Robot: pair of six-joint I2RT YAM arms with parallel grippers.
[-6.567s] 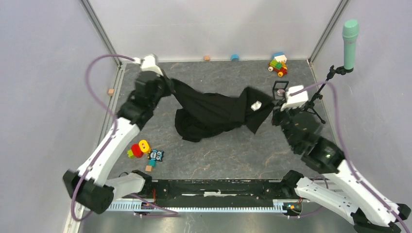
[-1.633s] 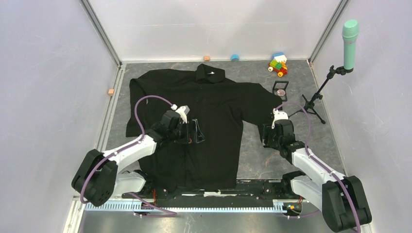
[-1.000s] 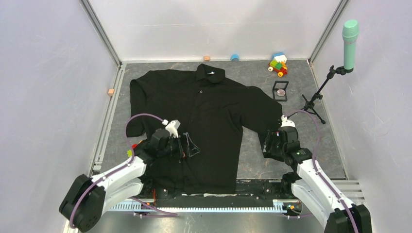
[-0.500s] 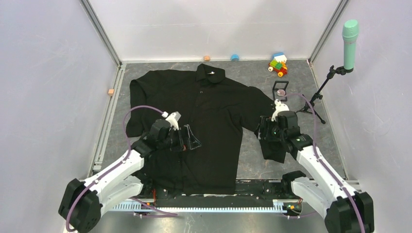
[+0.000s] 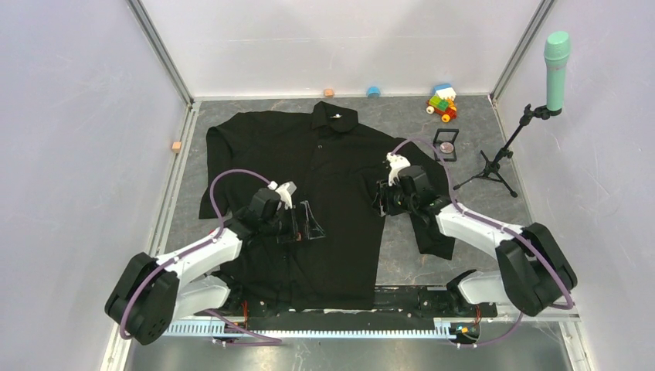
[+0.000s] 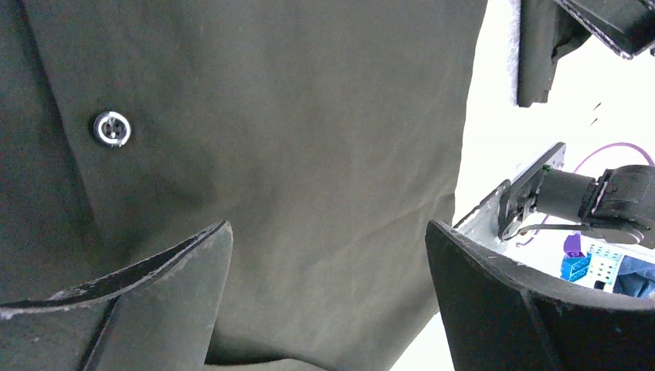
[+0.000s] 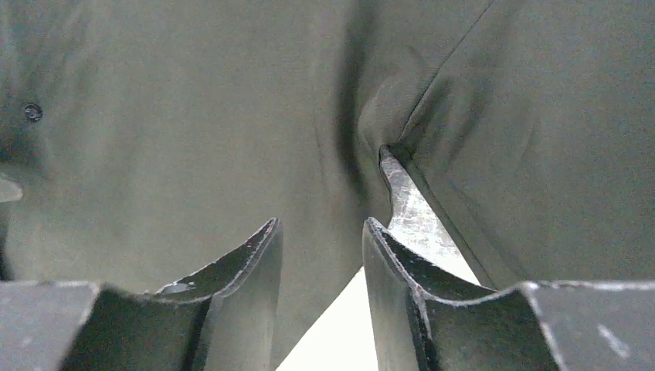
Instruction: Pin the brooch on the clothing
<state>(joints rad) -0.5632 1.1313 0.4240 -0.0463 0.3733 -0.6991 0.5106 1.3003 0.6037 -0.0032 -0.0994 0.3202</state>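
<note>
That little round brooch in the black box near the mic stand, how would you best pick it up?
By its rim, straight down from above. The brooch is a small flat disc lying in the box, so probably only its opposite edges can be pinched. The box walls may crowd the grip; its depth is too small to tell.

Wide-apart jaws of the left gripper (image 6: 328, 232) frame flat black woven shirt cloth (image 6: 293, 116), one small round silver-rimmed button (image 6: 112, 128) at upper left, cloth edge at right, blue and purple toy blocks (image 6: 575, 263) beyond it.
</note>
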